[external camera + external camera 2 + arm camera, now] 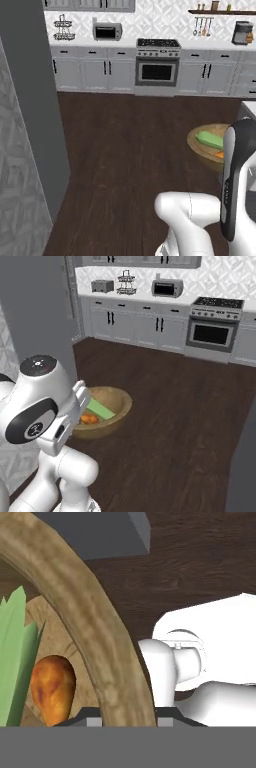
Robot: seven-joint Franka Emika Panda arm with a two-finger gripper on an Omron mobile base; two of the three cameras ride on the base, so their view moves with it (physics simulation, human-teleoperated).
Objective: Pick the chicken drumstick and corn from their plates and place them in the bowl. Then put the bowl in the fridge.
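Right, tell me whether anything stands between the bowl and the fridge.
Nothing visible does: bare dark floor lies between the bowl, gripped at its rim, and the grey fridge on the left. Whether its door stands open cannot be told.

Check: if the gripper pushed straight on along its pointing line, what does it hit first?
Nothing new: the gripper is already shut on the bowl rim, which lies directly ahead. Past the rim, probably the dark wood floor, though depth is unclear.
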